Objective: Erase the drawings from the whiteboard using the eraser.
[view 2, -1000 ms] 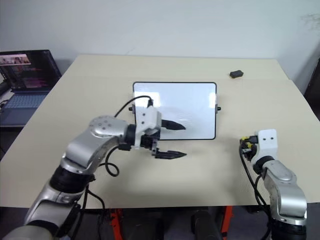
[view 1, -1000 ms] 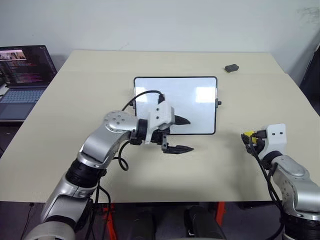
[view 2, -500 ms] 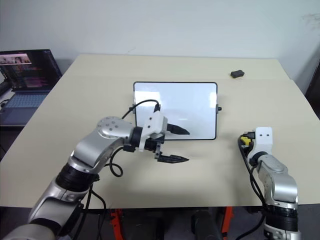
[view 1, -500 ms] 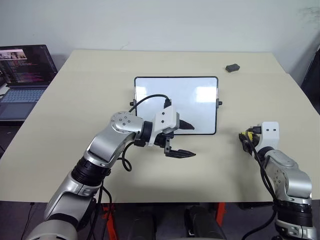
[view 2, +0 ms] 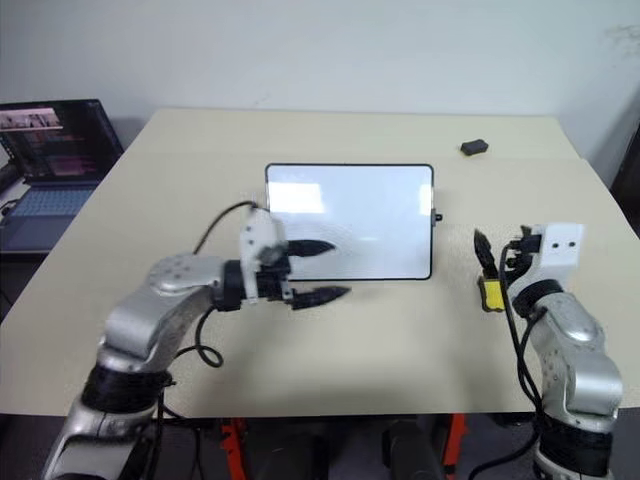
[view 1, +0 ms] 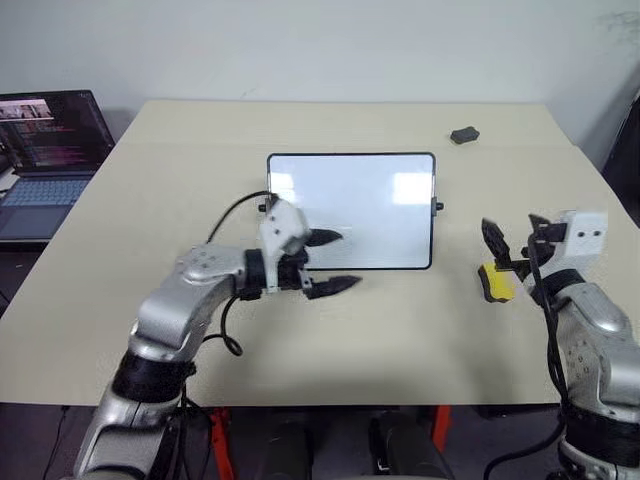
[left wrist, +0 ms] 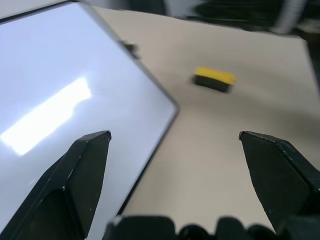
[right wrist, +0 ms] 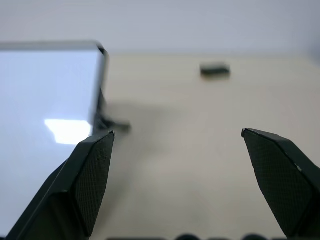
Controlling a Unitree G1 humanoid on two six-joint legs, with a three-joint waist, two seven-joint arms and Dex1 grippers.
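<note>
The whiteboard (view 1: 370,200) stands tilted up in the middle of the table, and what shows of its surface is plain white with glare. The drawings are out of view. The yellow eraser (view 1: 495,282) lies on the table to the right of the board, also seen as the eraser (left wrist: 214,79) in the left wrist view. My right gripper (view 1: 512,235) hangs open just above the eraser, with nothing between its fingers (right wrist: 85,185). My left gripper (view 1: 343,260) is open and level over the board's near edge, pointing right.
A small dark grey rounded object (view 1: 463,135) sits at the table's far right. An open laptop (view 1: 50,150) stands on a lower surface beyond the table's left edge. The beige table (view 1: 200,150) has bare room on every side of the board.
My right gripper has opened, let go of the eraser and risen above it. My left gripper has drawn back to the left and turned.
</note>
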